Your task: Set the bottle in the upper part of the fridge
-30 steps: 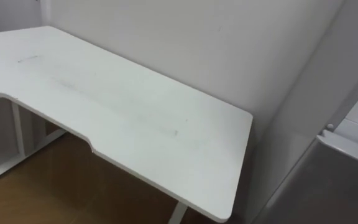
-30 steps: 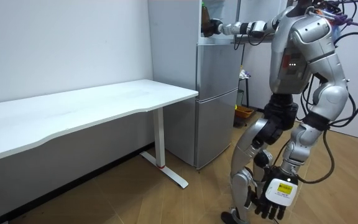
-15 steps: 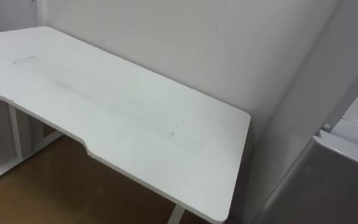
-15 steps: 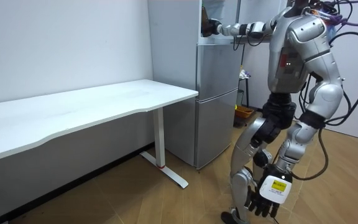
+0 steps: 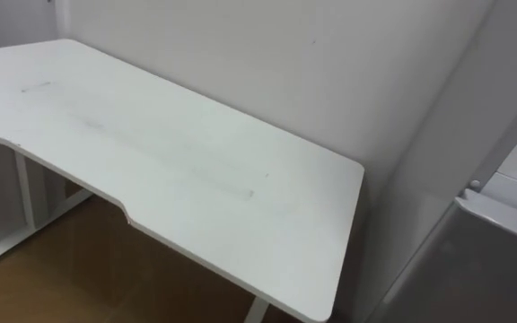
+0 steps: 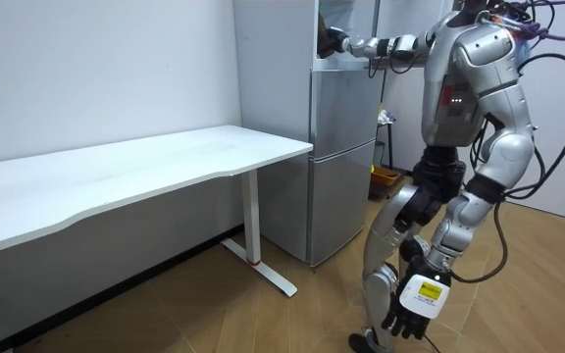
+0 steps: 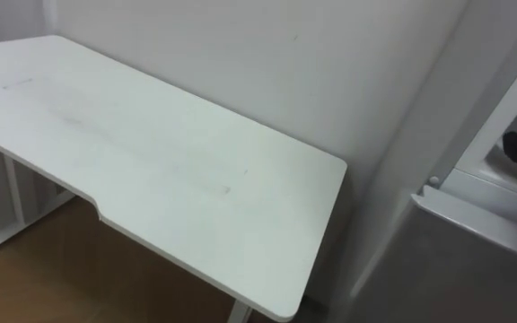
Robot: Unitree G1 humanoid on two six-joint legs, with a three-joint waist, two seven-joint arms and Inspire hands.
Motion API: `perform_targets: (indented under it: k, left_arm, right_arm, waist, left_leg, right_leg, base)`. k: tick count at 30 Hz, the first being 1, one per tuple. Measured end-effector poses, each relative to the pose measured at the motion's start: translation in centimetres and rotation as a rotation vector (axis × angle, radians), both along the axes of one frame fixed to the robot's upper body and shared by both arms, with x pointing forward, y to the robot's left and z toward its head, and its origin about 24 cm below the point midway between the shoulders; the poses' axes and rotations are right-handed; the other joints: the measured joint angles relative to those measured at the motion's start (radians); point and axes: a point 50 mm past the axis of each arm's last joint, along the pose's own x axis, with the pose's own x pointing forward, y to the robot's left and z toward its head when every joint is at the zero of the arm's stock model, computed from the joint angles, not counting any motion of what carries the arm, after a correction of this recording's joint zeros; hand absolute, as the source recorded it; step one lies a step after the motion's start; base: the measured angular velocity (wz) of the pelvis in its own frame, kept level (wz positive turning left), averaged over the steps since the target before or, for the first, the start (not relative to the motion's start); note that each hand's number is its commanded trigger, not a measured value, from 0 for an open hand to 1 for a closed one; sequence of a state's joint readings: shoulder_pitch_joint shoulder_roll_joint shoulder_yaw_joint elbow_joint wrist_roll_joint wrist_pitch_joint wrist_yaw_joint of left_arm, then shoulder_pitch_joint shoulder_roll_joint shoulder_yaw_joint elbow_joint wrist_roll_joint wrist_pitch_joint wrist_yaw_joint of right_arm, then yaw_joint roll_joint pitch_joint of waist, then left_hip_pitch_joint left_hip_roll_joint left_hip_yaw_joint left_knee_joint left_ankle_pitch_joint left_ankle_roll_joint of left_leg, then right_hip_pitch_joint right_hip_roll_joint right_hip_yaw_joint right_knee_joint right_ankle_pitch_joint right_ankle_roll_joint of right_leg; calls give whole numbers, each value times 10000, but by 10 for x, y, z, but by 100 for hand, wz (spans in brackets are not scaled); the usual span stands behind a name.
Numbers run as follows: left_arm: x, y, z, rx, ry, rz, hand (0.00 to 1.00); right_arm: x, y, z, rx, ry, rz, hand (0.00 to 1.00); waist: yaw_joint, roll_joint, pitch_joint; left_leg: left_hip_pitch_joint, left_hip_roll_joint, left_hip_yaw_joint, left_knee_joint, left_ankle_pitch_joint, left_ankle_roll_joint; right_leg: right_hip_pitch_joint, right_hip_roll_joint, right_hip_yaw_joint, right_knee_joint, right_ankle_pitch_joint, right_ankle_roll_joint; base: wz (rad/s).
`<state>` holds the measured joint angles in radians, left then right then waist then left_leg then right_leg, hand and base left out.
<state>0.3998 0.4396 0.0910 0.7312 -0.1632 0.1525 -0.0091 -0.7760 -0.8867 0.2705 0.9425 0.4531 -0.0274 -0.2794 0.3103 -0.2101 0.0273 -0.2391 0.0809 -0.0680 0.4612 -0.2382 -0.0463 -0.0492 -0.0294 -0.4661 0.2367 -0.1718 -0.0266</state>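
While the robot stands before the grey fridge, a white table sits just beside that fridge. The robot's right hand reaches into the fridge's upper compartment (its grip, and the bottle, I cannot tell). The left hand hangs low, away from the fridge, its fingers relaxed and empty.

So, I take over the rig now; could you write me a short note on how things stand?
Right robot hand: inside the open upper fridge.
Left robot hand: hangs low beside the leg, relaxed, empty.
Bottle: hidden; I cannot tell if it is held or already set down.
Done: the robot stands at the fridge, right arm in.
To do: probably confirm the bottle rests inside, withdraw the arm, close the fridge.
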Motion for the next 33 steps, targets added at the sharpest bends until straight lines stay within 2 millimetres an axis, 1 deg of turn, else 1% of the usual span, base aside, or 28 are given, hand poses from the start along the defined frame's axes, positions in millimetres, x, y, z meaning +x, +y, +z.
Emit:
perform_targets:
  k: [2,6,10,13,14,15,16,17,22,33]
  left_arm:
    - [-1,0,0,0,34,16,0]
    - [5,0,0,21,-72,-16,0]
    - [12,0,0,39,-236,-67,0]
    - [13,1,1,82,-278,-64,0]
    - [13,1,1,93,-276,-56,0]
    - [13,1,1,118,-267,-41,0]
    - [13,1,1,174,-258,-16,0]
    - [13,1,1,196,-255,-6,0]
    - [12,0,0,225,-102,-97,0]
    - [11,0,0,367,-70,-16,0]
  right_arm:
    - [0,0,0,-195,85,22,0]
    - [0,0,0,-266,121,24,0]
    - [-2,-2,-1,-217,140,-58,0]
    - [-2,-3,-2,-161,107,-98,0]
    - [-3,-3,-2,-161,121,-108,2]
    - [-3,-3,-2,-160,129,-131,49]
    - [-3,-4,-3,-159,136,-158,63]
    - [-3,-4,-3,-159,141,-170,100]
    - [-5,-7,-4,-91,171,-327,100]
    - [-6,-8,-5,-56,190,-388,100]
  waist:
    - [15,1,1]
    - [76,1,1]
    - [161,1,1]
    - [199,1,1]
    - [200,1,1]
    - [208,1,1]
    - [216,1,1]
    - [217,1,1]
    - [232,2,1]
    - [244,8,-3]
  left_leg:
    - [9,-5,3,0,-5,0]
    - [-13,-6,24,-5,-49,-47]
    - [-38,-10,69,-11,-57,-35]
    - [-44,-18,89,-11,-63,-24]
    - [-44,-19,88,-11,-63,-22]
    - [-45,-23,86,-5,-63,-17]
    - [-52,-21,83,10,-65,-14]
    - [-62,-20,78,20,-66,-13]
    - [-122,-28,38,57,-72,-11]
    - [-118,-28,38,61,-66,7]
  right_leg:
    - [-3,5,31,-7,12,0]
    - [-57,-7,95,-3,15,9]
    - [-84,-26,126,15,17,21]
    - [-90,-22,140,15,18,46]
    - [-87,-22,140,13,20,48]
    - [-79,-22,136,9,23,50]
    - [-73,-18,128,3,25,52]
    - [-74,-16,119,3,25,52]
    - [-85,-22,25,0,26,68]
    - [-75,-24,24,-7,47,36]
  base:
    - [-4]
    - [-4]
    - [-2]
    - [0]
    - [0]
    - [0]
    - [0]
    - [0]
    - [1]
    - [0]
